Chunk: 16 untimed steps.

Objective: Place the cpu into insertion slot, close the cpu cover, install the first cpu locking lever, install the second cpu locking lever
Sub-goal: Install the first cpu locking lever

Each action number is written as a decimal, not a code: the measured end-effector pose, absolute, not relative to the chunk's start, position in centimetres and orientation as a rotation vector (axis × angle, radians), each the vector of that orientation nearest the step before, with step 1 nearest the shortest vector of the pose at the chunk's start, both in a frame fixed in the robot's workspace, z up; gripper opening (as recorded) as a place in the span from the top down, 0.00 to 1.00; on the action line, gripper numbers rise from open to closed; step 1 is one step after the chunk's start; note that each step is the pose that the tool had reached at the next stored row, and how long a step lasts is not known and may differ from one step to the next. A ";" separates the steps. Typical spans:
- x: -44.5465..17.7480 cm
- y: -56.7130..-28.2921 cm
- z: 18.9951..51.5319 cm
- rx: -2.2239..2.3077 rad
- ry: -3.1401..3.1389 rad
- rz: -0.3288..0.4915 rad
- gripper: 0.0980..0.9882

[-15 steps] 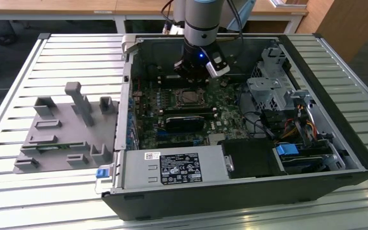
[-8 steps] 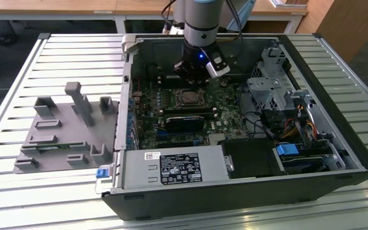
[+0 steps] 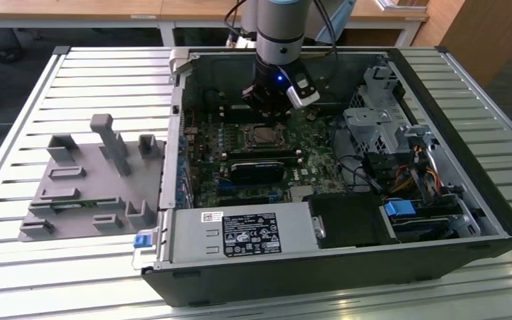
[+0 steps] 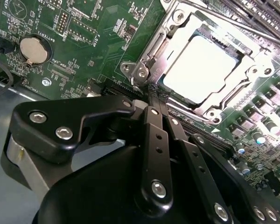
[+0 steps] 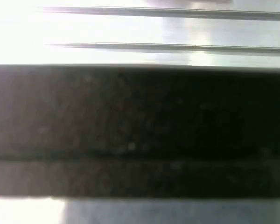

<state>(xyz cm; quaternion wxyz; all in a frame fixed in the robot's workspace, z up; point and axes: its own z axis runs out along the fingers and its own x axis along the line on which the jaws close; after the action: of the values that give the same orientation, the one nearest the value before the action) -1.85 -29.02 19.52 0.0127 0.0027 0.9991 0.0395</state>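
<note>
Surface (image 3: 78,73): slatted pale metal, carrying the open computer case, with a grey moulded fixture (image 3: 96,180) beside the case on the exterior view's left.
Computer case (image 3: 469,220): black, lying open, green motherboard (image 3: 207,173) on its floor, drive cage and cables toward the exterior view's right.
Arm (image 3: 279,27): reaching down into the case, over the motherboard just behind the socket.
Hand (image 4: 155,91): black fingers (image 4: 151,135) pressed together, nothing pinched, tips touching or nearly touching the socket's corner by the cover's edge.
Insertion slot (image 3: 261,136): near the motherboard's middle, directly below the hand.
Cpu cover (image 4: 249,74): silvery frame lying flat around the chip.
Cpu (image 4: 198,67): bright square top seated in the slot, showing through the cover's window.
Coin battery (image 4: 33,50): on the motherboard, well apart from the socket.
</note>
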 end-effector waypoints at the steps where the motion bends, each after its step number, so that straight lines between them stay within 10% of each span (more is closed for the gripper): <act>1: -1.8 -29.0 19.6 0.008 3.114 0.124 0.99; 16: -1.8 -29.2 21.0 0.008 3.114 0.122 0.99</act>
<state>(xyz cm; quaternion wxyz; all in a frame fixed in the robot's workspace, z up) -1.85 -29.20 21.05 0.0127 0.0027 0.9991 0.0393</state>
